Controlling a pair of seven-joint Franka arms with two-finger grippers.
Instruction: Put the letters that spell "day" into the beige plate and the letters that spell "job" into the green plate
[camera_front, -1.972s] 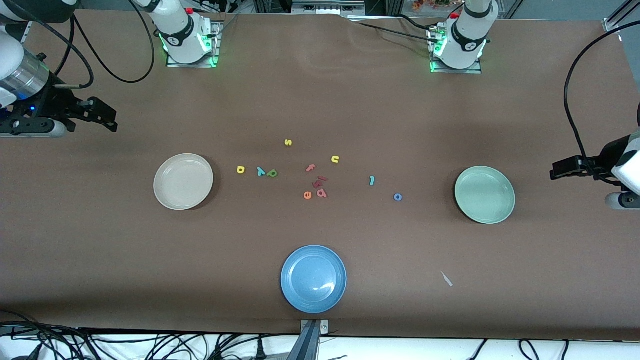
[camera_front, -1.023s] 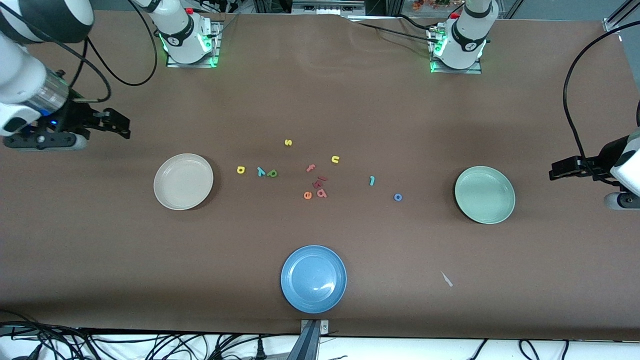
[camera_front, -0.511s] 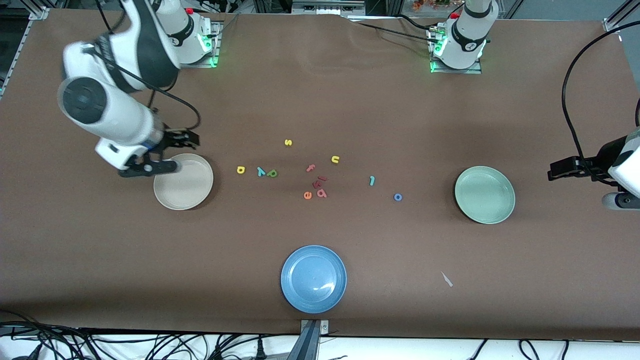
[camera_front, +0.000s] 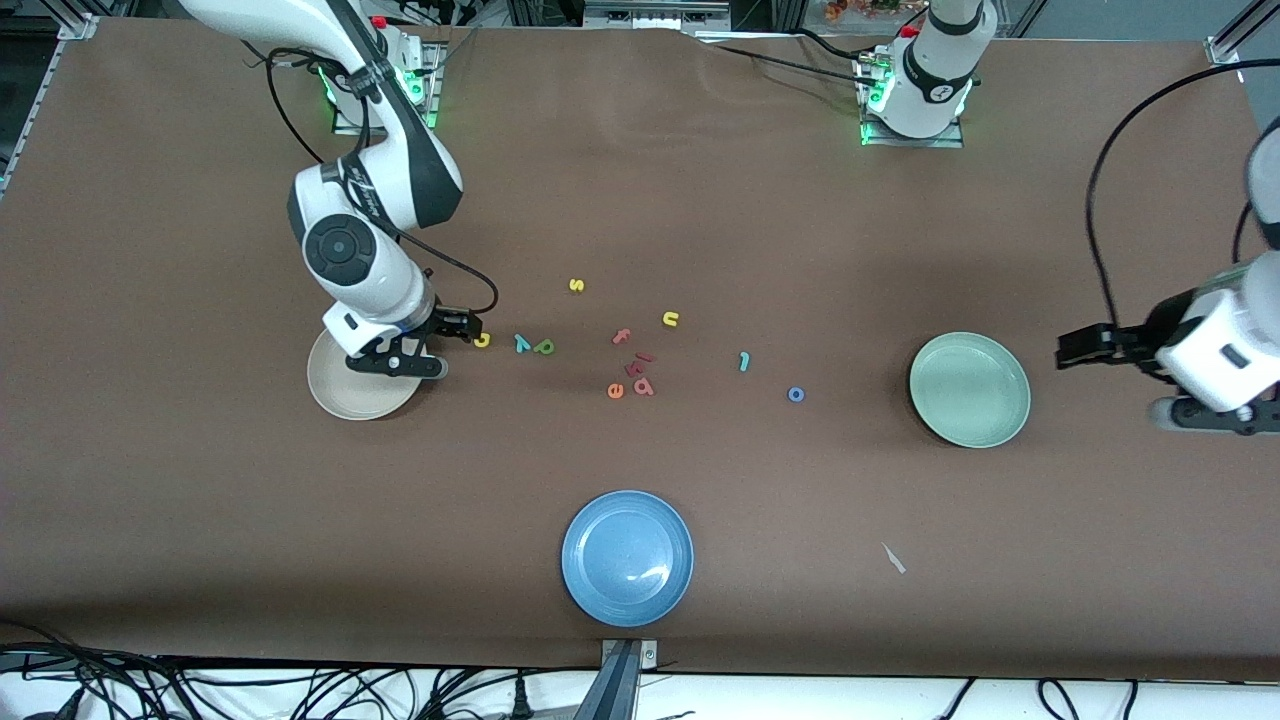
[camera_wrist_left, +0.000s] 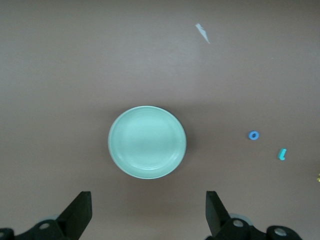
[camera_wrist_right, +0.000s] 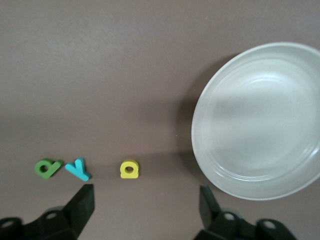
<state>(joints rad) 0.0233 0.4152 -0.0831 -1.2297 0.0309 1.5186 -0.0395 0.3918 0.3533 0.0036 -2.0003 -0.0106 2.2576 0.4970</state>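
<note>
The beige plate lies toward the right arm's end, partly covered by that arm's hand. Beside it in a row lie the yellow round letter, the teal "y" and the green stemmed letter. My right gripper hangs open over the table between plate and yellow letter. The red "b", teal "j" and blue "o" lie mid-table. The green plate holds nothing. My left gripper is open beside it.
A blue plate sits nearest the front camera. Stray letters lie around the middle: yellow "s", yellow "u", pink "f", orange "e". A white scrap lies near the front edge.
The right arm has swung in from its end of the table, across the beige plate, down to the yellow letter. The left gripper has crept toward the green plate. No letter has moved.
</note>
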